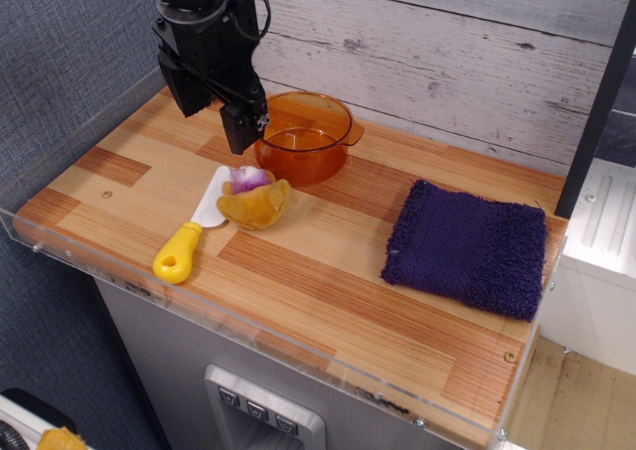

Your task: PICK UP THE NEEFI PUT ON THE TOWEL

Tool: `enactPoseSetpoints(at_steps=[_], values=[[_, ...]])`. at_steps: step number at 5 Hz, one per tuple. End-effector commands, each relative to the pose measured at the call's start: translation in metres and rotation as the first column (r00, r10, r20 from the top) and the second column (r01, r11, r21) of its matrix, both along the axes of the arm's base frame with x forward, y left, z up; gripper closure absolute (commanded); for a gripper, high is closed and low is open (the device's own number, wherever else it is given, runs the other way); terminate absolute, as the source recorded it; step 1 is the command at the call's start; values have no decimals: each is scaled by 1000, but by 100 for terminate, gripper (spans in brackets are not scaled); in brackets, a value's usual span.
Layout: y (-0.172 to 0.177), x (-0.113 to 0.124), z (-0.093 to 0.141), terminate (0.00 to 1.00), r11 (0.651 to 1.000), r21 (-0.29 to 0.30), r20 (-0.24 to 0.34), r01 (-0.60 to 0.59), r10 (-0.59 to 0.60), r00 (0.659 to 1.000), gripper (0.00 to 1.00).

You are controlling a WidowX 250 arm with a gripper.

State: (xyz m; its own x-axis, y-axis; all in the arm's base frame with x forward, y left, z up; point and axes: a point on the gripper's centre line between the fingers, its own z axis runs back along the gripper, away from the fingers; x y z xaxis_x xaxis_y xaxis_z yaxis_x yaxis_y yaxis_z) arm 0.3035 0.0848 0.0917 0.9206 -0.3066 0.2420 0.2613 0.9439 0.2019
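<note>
Front edge: clear plastic rim [298, 356] runs along the near side of the worktop [328, 281], a wood-pattern board in light and darker strips.
Neefi: toy knife [191, 229] lies flat on the worktop at its left part, near the front edge.
Neefi axis: long axis runs diagonally; the yellow handle with its hole points toward the front-left, the white-grey blade toward the back-right.
Neefi neighbours: the blade tip lies just beside the tan lump topped with purple [254, 200], touching it or nearly so; I cannot tell which.
Orange pot: translucent orange pot [304, 137] stands behind the lump, toward the back of the worktop, with a small handle tab on its right side.
Towel: dark purple-blue fuzzy towel [467, 246] lies flat on the right part of the worktop, well apart from the neefi.
In the way: the tan lump sits between the neefi and the open stretch of board leading toward the towel; the pot is off that line, farther back.
Gripper: black gripper [242, 124] hangs above the back-left of the worktop, just left of the pot and clear of the neefi.
Fingers: whether spread or pressed together cannot be told from this angle; nothing is seen held.
Writing: no readable labels or brands.
Surroundings: grey plank wall behind, blue-grey fabric panel at left.
</note>
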Motion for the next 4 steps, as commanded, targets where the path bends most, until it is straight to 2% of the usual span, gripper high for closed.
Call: enactPoseSetpoints(at_steps=[1,2,3,4], values=[[0,0,0,0,1000,0,0,0,0,1000,0],[5,-18,7,0,1000,-15,-87,-21,19,996,0],[-8,-39,10,0,998,-36,-152,-49,43,987,0],[-20,-70,6,0,992,-42,-219,-121,109,970,0]])
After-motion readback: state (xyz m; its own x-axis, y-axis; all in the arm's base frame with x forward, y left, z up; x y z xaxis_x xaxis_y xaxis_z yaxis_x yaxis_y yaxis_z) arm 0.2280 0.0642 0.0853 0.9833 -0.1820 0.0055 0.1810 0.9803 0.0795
